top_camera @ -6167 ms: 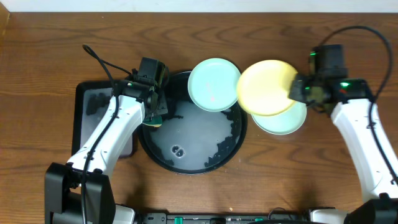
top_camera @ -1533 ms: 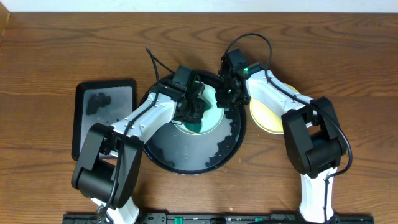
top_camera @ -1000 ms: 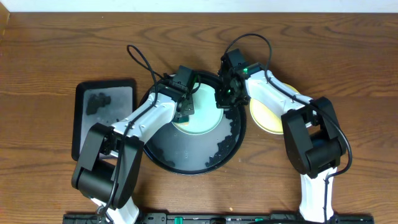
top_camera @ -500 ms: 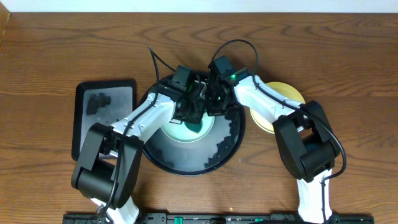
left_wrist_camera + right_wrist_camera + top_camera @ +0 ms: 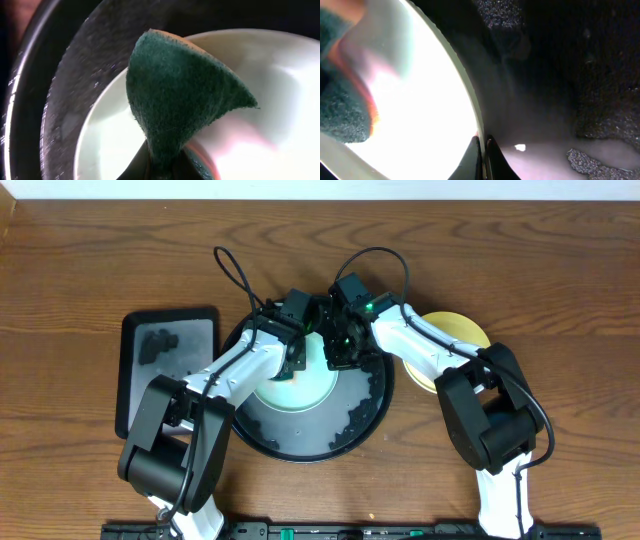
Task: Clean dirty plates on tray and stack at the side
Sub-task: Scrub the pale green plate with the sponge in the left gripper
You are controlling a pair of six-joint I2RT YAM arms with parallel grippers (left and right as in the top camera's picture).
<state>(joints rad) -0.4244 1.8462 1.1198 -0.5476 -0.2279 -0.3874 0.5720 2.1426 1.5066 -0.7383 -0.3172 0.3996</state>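
Mint plate (image 5: 300, 383) is lying face up in the tray (image 5: 300, 452), near the middle. Left fingers (image 5: 139, 170) are pinching a green sponge (image 5: 175, 100) over it. Right fingers (image 5: 475, 162) are clamping its 2 o'clock rim. Yellow plate (image 5: 458, 330) is sitting on the counter (image 5: 100, 260) at 3 o'clock.

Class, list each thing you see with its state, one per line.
Mint plate: in tray, rim pinched.
Sponge: folded, gripped over mint plate.
Left hand: shut on sponge.
Right hand: shut on mint plate.
Tray: wet, smeared.
Yellow plate: set aside, right of tray.
Small tray: smudged.
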